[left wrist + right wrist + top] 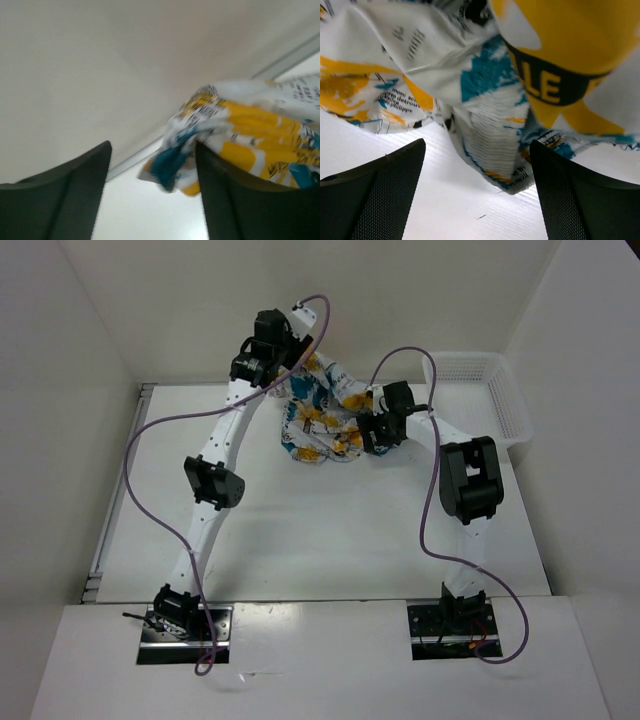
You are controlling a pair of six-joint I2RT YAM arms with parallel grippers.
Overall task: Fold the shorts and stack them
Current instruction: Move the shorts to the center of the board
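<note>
The shorts (320, 415) lie bunched at the far side of the tabletop (300, 530), partly lifted; my left jaws and right jaws both stand wide apart, clamping nothing; I should grip opposite edges, then draw the cloth flat before folding.

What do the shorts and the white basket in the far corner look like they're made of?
The shorts: soft, matte printed cloth, probably thin woven fabric; it crumples and folds. The basket: rigid white plastic, apparently, with perforated mesh walls.
</note>
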